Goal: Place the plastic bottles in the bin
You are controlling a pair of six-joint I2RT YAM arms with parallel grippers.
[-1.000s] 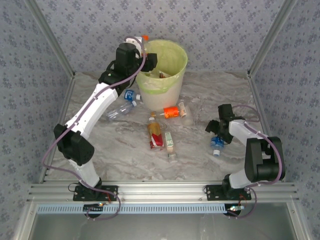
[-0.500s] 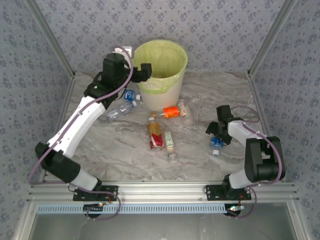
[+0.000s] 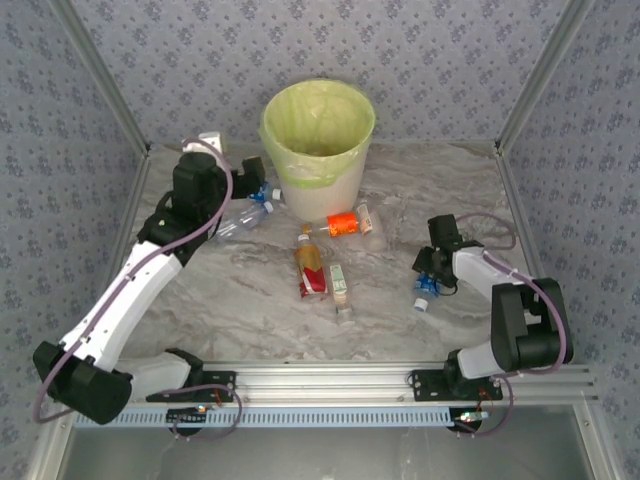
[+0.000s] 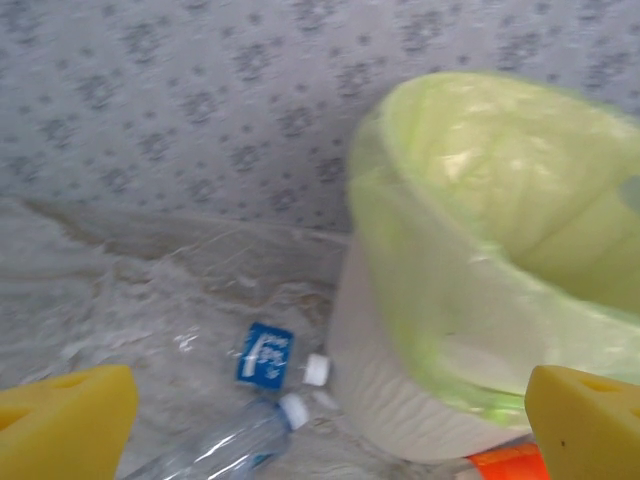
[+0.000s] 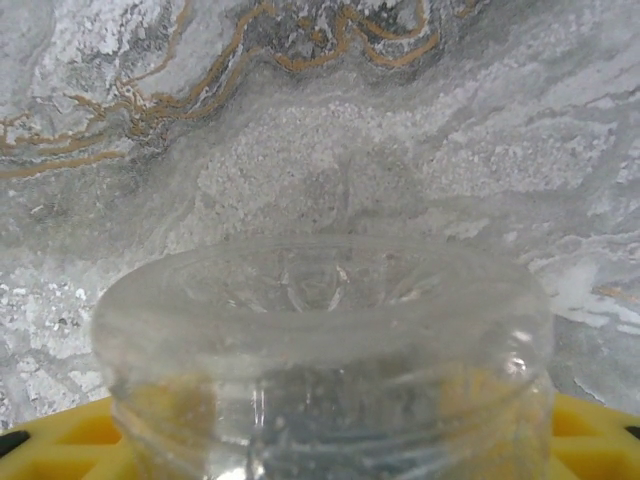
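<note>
The bin (image 3: 335,192) is a white bucket with a pale yellow-green liner bag (image 3: 300,115). The table (image 3: 230,295) has a grey-white marble pattern veined in tan and ochre. The walls (image 3: 450,50) are grey-lilac, dotted with small darker floral sprigs.

At the bin's five o'clock lies an orange-labelled bottle (image 3: 343,223). At six o'clock lies an amber-filled bottle (image 3: 311,268) with a red label. At eight o'clock there is a clear bottle (image 3: 240,220), and beside it a blue label (image 4: 265,353) with white marks.

Both arms are white with black joints and mauve cables. The left gripper (image 4: 322,420) has bright yellow pads (image 4: 62,415). The right gripper (image 5: 320,455) also shows yellow, behind a colourless transparent bottle (image 5: 325,330).
</note>
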